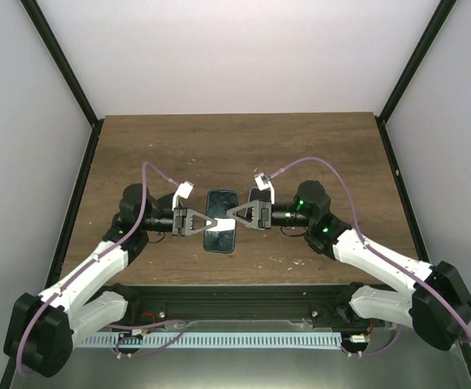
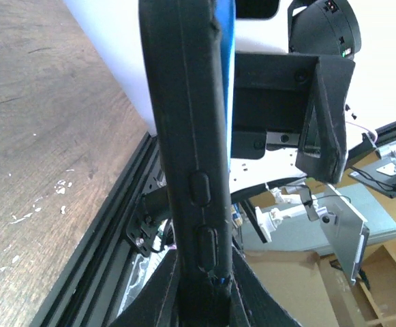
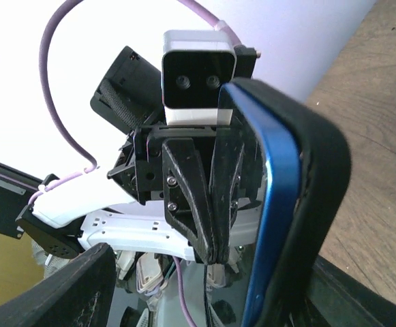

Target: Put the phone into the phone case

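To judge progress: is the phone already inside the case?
Partly in: right wrist view shows the blue phone within the black case, one edge uncovered.

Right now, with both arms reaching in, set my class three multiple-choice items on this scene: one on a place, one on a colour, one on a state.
1. Where is the phone in the top view?
A. between the left end effector and the right end effector
B. beside the left arm's base
C. beside the right arm's base

2. What colour is the phone's edge beside the black phone case?
A. red
B. blue
C. yellow

3. How is the left end effector?
A. open, clear of everything
B. shut on the phone case's edge
C. out of every view

Answers:
1 A: both tips meet at the phone.
2 B: a blue rim shows in both wrist views.
3 B: it pinches the case's edge in the left wrist view.
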Robot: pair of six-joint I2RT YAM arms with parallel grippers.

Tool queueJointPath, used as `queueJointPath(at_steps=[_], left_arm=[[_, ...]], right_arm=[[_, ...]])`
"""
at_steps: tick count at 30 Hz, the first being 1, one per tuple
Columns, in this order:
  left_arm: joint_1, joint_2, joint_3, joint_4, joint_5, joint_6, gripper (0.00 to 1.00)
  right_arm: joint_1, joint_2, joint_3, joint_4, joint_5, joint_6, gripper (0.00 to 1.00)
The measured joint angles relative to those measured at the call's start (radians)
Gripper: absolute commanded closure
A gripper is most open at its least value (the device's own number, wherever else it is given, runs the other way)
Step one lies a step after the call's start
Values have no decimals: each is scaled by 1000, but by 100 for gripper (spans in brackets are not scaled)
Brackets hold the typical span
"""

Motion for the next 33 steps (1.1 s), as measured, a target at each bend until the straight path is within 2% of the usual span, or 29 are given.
queueJointPath(at_steps=[7,12,20,26,33], left_arm=[[-2,29,5,35,38,-6,100],[-4,44,15,54,52,0,100],[-5,59,42,2,56,53,100],[-5,90,96,-129,41,152,100],[-9,102,110,-180,39,177,100]], right_arm=[[-42,-13,5,-12,15,3,51],[-86,-31,5,-24,25,9,79],[-100,-36,5,-37,35,-1,99],[-106,-39,5,-74,54,-35,98],[-105,-69,58,-245,103,-180,54]])
